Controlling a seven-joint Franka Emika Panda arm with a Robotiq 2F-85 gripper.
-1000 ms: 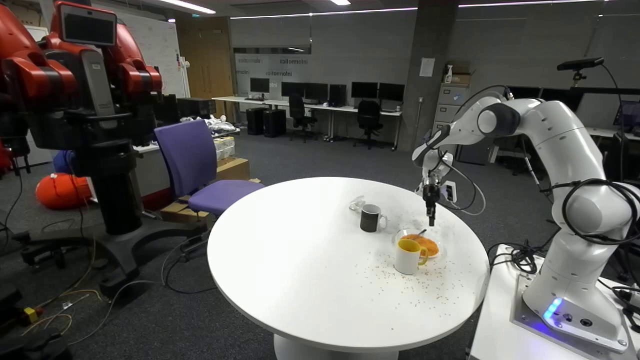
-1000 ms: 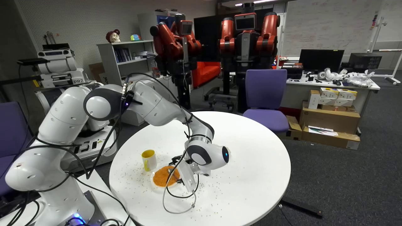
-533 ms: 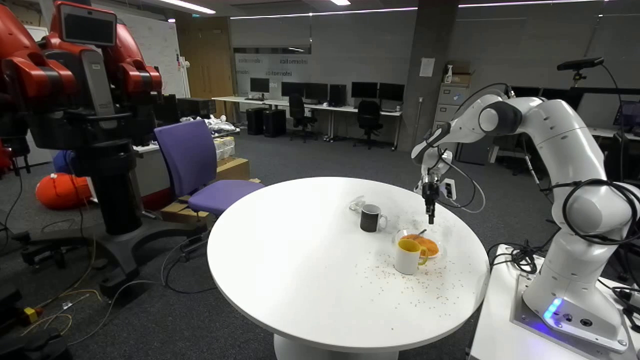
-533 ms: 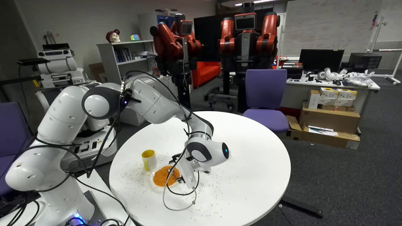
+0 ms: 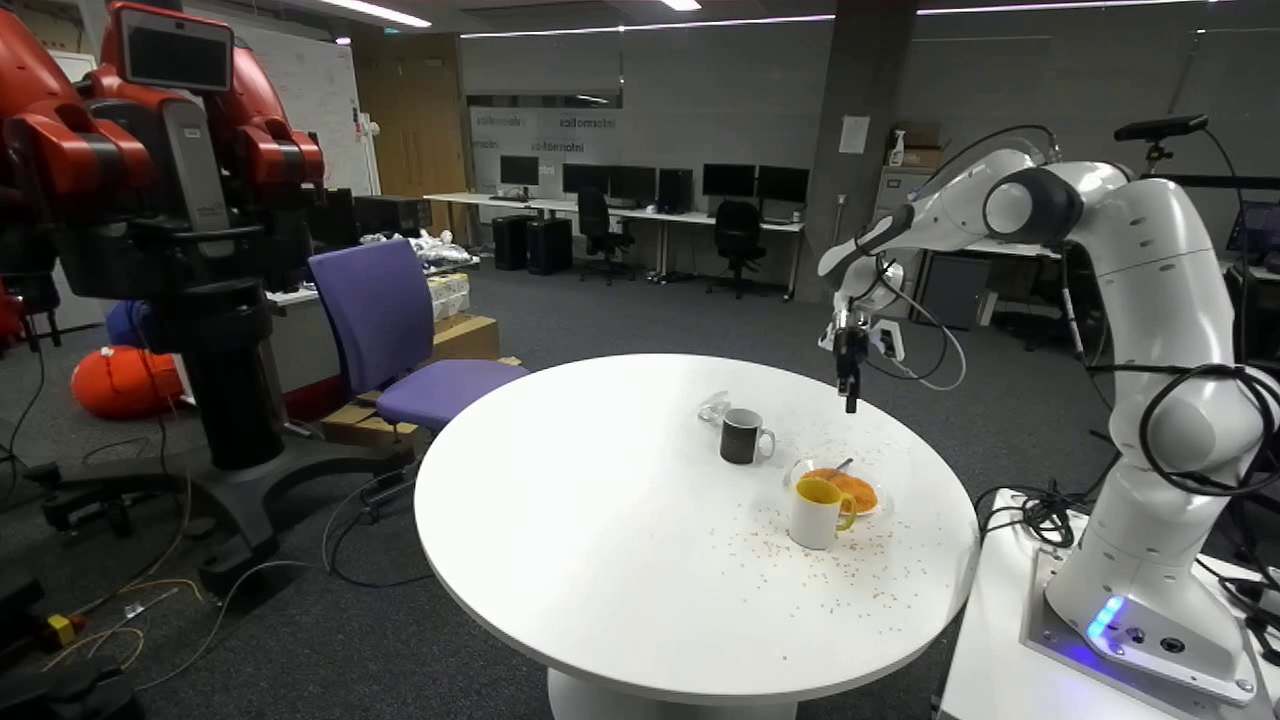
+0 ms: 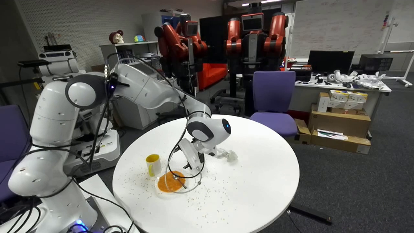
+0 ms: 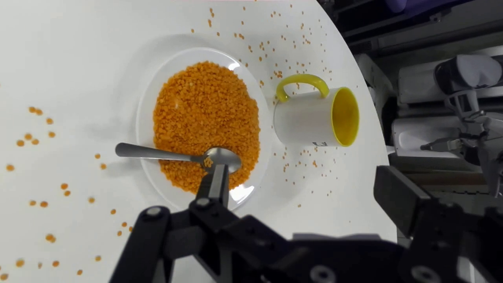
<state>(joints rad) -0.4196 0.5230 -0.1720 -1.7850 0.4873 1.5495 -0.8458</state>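
In the wrist view, the claw is spread wide, empty, near one spoon on one plate of grains; these could be spilled by a bump from the claw. In an exterior view, one yellow-lined mug and one dark mug are counted. In an exterior view, the plate is set towards the table edge facing the base.

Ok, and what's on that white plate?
The plate holds heaped orange grains with a metal spoon lying on them. The grains cover the plate's middle, so anything beneath them can't be seen.
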